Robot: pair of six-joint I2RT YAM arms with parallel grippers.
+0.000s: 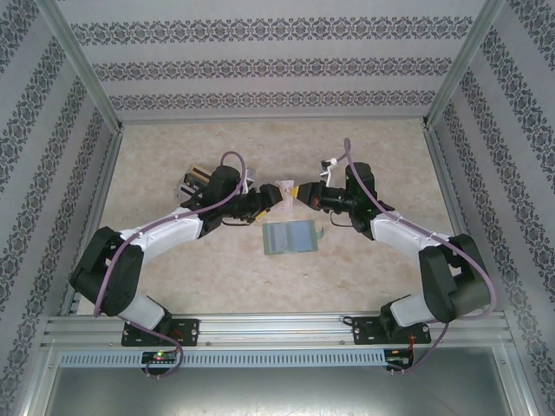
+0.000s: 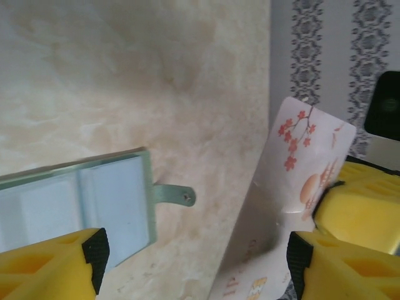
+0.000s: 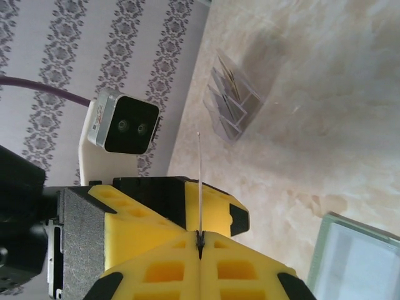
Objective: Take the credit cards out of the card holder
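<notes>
Left pincer: my left pincer (image 2: 197,262) is wide open and holds nothing.
Right pincer: my right pincer (image 3: 200,240) is closed tight on one card (image 2: 300,169). The pads pinch its flat sides near the middle of one long edge.
Card: it is white with red flowers and orange shapes. It is up in the air, in the middle of the worktop (image 1: 260,147), between my two pincers. It stands just beside one finger of my left pincer. I cannot tell if it touches.
Holder: the holder (image 1: 290,236) lies open and flat, just nearer than the card. Its pale blue inside faces up. A small tab (image 2: 175,195) sticks out of its right side.
More cards: I cannot tell if any are inside.
Clear box: a clear box (image 3: 232,100) stands to the far left, near my left arm.
How the card feels: I think it is very thin, light, stiff and smooth, so it can slip.
Where to hold it: pinch the flat sides near an edge, well in from the corner.
How the holder feels: I think it is soft and light. It may slide when a card is pulled, so one pincer should press it down.
</notes>
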